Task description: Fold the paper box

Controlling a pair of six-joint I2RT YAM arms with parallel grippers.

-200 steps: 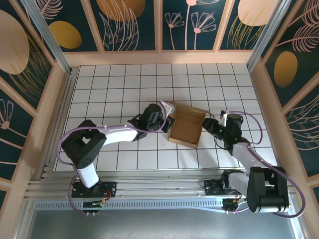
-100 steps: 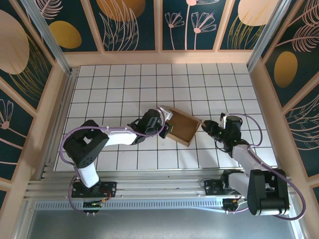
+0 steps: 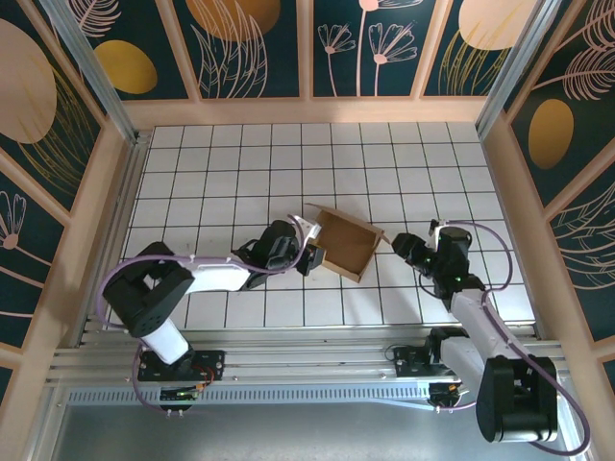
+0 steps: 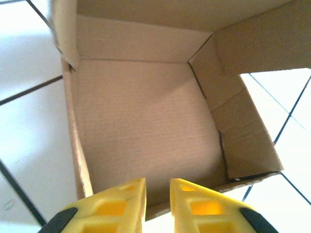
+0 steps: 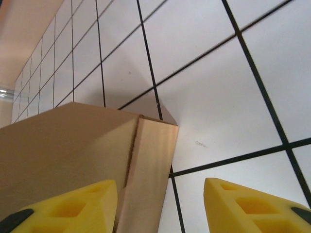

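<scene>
Just to the near left of the paper box [image 3: 348,245], the left gripper [image 3: 309,257] is seen beside the box's left wall. Its yellow fingers [image 4: 121,204] are parted by only a narrow slit, in which nothing is held. In the wrist view the fingertips are placed at the box's near rim and pointed into its open interior. On the box's right side, the right gripper [image 3: 399,245] is seen with its fingers spread well apart. A corner of the box's outer wall is caught between them, close to one finger, but nothing is clamped. The box itself is set on the white tiled table [image 3: 240,154] between the two grippers, turned askew to the tile lines. Its side walls are folded up around a plain brown floor, and a flap is seen jutting at its far left corner. Beyond the box, the tiles are bounded by a wood-framed patterned wall [image 3: 259,48].
</scene>
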